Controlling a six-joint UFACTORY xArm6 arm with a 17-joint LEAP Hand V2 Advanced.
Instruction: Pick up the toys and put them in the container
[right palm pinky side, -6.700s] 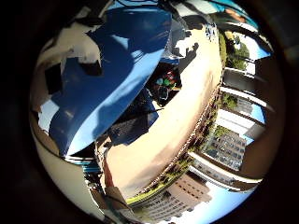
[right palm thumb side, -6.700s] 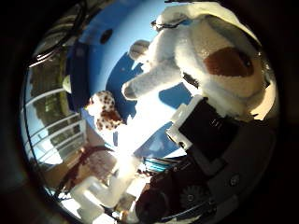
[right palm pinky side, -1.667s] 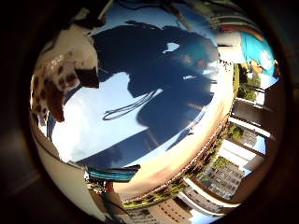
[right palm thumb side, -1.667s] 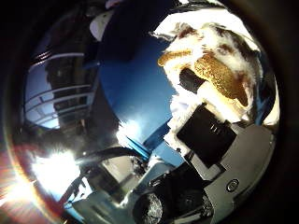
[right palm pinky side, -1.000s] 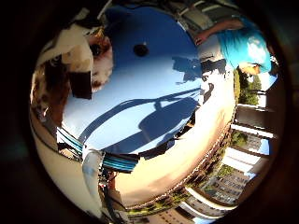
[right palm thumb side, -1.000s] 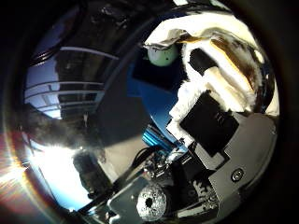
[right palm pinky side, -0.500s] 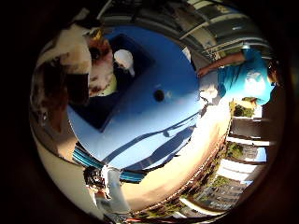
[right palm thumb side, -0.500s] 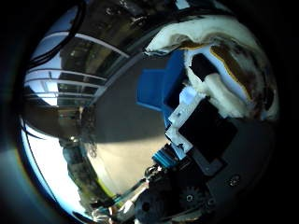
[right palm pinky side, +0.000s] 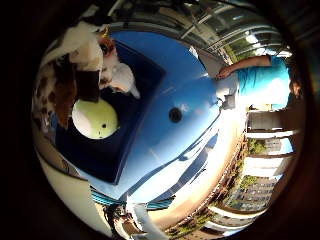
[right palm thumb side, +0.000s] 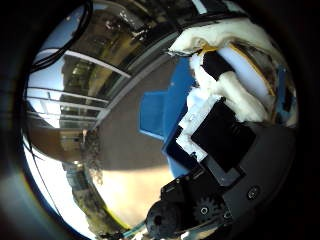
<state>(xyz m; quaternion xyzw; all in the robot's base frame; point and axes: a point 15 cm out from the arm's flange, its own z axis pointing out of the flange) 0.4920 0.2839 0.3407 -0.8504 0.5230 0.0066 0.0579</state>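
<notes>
One yellow-green ball (right palm pinky side: 95, 119) inside blue container (right palm pinky side: 145, 90), plush toy (right palm pinky side: 65, 75) above.

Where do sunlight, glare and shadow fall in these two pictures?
Little finger side view: sun on the blue table, a dark shadow band crossing it, the container shaded. Thumb side view: strong glare on the ground, the plush toy brightly lit in the hand.

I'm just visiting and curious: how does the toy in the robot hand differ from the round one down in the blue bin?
The plush toy is white with brown spots; the ball is yellow-green with small dark dots. The plush toy is floppy and irregular, the ball smooth and round. The plush toy is held by the robot hand, above the blue bin; the ball lies inside the bin, untouched. Both are toys.
</notes>
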